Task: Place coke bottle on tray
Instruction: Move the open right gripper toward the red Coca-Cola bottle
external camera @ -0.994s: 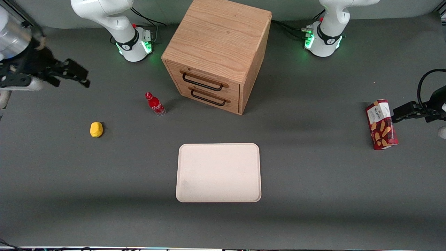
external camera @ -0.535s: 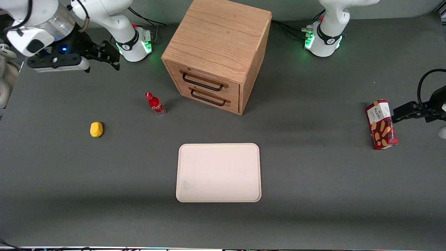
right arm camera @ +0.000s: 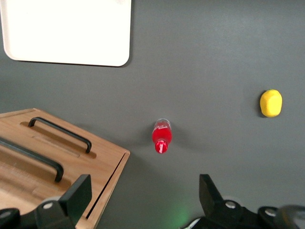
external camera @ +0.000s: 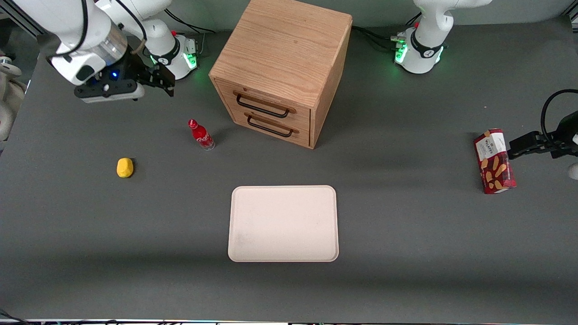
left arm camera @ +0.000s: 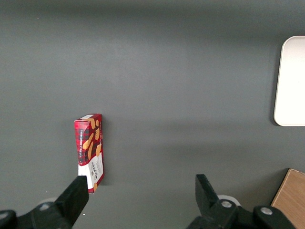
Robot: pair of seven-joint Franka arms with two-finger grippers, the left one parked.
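Red-capped and slim, the small red coke bottle [external camera: 201,135] stands upright on the grey worktop at eleven o'clock from the cream rectangular tray [external camera: 283,223], so we should lower our wide-open, empty gripper [external camera: 156,81] squarely over it.

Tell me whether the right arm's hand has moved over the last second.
Yes. In the front view the hand has travelled from the table's working-arm edge toward the wooden cabinet, now hanging open, farther from the camera than the coke bottle.
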